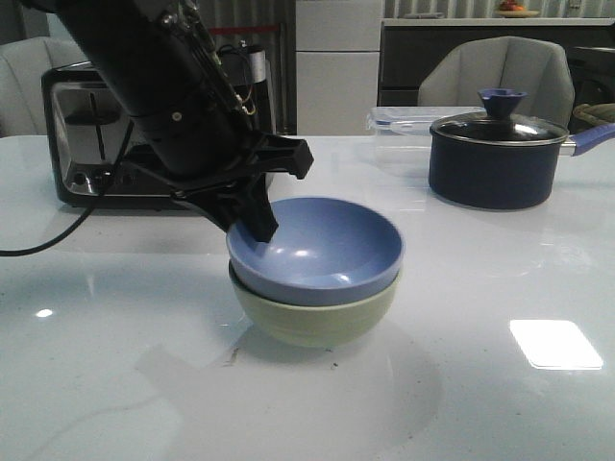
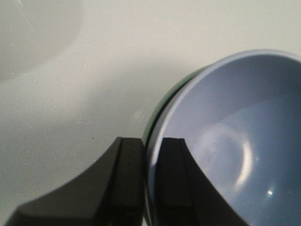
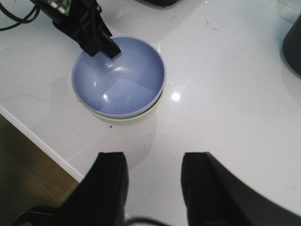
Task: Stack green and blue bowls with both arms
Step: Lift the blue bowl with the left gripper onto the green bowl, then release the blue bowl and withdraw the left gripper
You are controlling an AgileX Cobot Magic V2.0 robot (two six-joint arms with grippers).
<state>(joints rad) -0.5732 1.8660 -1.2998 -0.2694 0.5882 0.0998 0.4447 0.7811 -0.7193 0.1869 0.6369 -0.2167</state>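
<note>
The pale blue bowl [image 1: 322,250] sits nested inside the pale green bowl [image 1: 317,317] at the middle of the white table. My left gripper [image 1: 252,226] is opening around the blue bowl's left rim, with one finger inside the bowl and one outside. The left wrist view shows the rim between the fingers of the gripper [image 2: 151,141], with the blue bowl [image 2: 235,141] beside it and a sliver of green bowl [image 2: 153,120] under it. My right gripper [image 3: 153,157] is open and empty, above bare table near the stacked bowls [image 3: 120,77]. It is out of the front view.
A black toaster [image 1: 96,134] stands at the back left. A dark navy pot [image 1: 495,158] with a glass lid stands at the back right, with a clear plastic container [image 1: 404,120] behind it. The table's edge [image 3: 37,136] runs near the bowls in the right wrist view.
</note>
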